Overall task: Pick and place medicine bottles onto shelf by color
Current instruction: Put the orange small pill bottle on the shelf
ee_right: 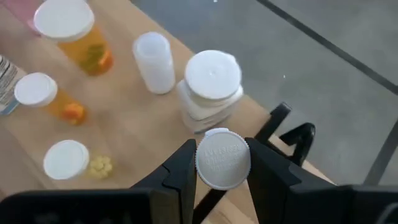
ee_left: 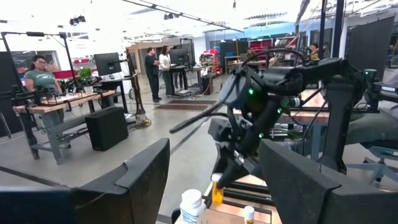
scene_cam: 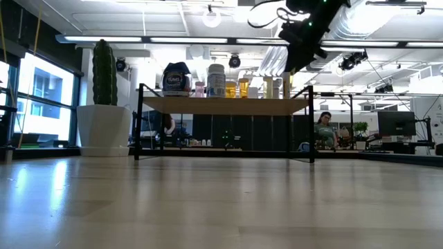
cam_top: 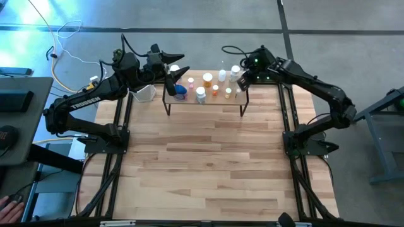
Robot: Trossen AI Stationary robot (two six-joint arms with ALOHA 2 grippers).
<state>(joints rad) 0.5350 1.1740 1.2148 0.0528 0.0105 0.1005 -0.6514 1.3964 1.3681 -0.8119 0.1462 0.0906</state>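
The right end effector (ee_right: pixel 222 163) is clamped on a white-capped bottle (ee_right: pixel 222 158), held above the shelf (cam_top: pixel 222 99) end. Just beyond it stand other white bottles (ee_right: pixel 211 87), so it looks mid-placement; lowering beside them comes next. The left end effector (cam_top: pixel 172 75) hangs open over the shelf's far end.

1 shelf (cam_top: pixel 205 101), wood top on black legs, w/ approx 9 medicine bottles (cam_top: pixel 207 79) standing on it, plus 1 more white-capped bottle (ee_right: pixel 222 159) pinched in the right gripper (ee_right: pixel 221 167), so about 10 total. Also 2 arms, 2 grippers (left gripper (cam_top: pixel 172 68) too), 1 cactus pot (scene_cam: pixel 104 128).
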